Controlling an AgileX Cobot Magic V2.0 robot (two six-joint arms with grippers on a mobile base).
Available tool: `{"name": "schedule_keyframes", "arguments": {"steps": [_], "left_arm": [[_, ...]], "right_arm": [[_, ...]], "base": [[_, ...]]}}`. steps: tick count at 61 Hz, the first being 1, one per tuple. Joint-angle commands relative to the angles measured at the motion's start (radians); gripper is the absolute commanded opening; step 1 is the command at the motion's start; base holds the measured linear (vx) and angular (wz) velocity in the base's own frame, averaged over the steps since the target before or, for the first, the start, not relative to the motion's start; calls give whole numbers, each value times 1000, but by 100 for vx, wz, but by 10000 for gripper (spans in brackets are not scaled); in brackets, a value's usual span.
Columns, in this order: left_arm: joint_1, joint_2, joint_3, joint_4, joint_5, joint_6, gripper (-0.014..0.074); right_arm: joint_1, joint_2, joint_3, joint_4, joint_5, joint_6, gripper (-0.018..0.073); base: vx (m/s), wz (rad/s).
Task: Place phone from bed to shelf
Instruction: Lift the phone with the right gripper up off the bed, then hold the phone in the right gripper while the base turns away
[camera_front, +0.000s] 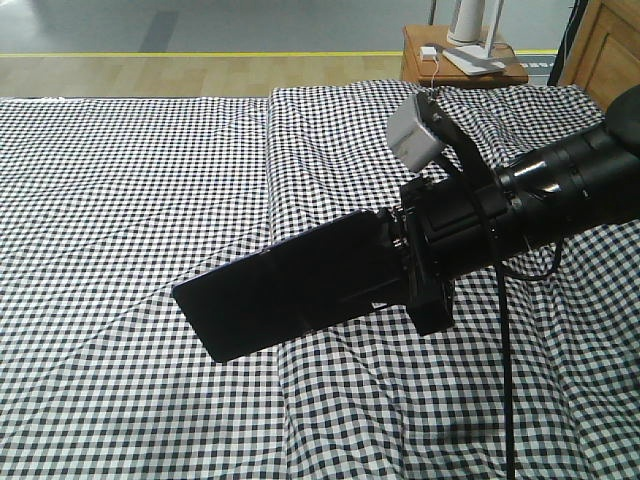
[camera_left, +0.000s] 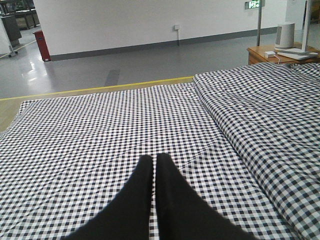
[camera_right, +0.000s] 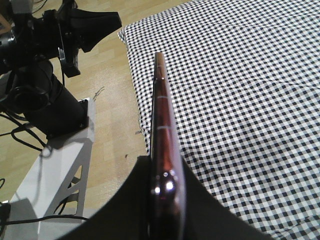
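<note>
While clamping the phone (camera_front: 290, 295) endwise in the right gripper (camera_front: 397, 262), holds it above the bed (camera_front: 150, 160) for carrying, with left gripper (camera_left: 154, 172) pressed together.

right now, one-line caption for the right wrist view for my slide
Right hand clamps the phone, seen edge-on, over the checked bed.

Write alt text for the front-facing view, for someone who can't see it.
The right arm, reaching in from the right, holds a black phone in its jaws, in the air above a black-and-white checked bed. A small wooden side table stands beyond the bed.
</note>
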Motion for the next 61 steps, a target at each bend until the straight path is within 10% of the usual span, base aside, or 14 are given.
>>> {"name": "schedule_keyframes", "arguments": {"steps": [1, 61], "left_arm": [[4, -6, -23, -9, -72, -6, 1], [4, -6, -23, -9, -72, -6, 1]], "right_arm": [[-2, -38, -26, 97, 75, 7, -3], [-4, -38, -26, 92, 75, 6, -2]], "base": [[0, 0], [0, 0]]}}
